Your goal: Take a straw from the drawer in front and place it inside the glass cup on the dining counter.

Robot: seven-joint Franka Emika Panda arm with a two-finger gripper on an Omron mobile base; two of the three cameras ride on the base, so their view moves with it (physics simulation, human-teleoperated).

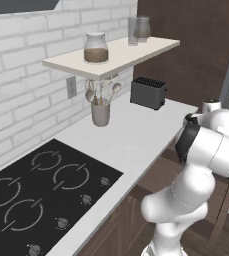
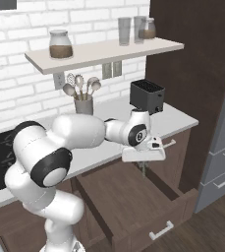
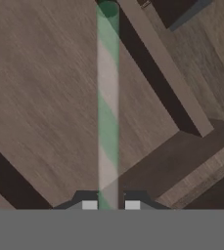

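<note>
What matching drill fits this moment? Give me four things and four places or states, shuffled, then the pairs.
Things:
1. straw
2. drawer
3. toaster
4. utensil holder

Places or states:
A. pulled open below the counter
B. against the brick wall, spoons standing in it
C. clamped between the fingertips of the gripper
D. black, on the worktop under the end of the shelf

Pairs: 1-C, 2-A, 3-D, 4-B

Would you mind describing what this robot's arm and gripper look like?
The arm is glossy white, built of rounded, bulbous segments with dark grey-black bands at the joints. Its gripper has a flat white body and two small dark fingers with pale square pads. No cables are visible, but a small round logo marks the dark joint cap near the wrist.
</note>
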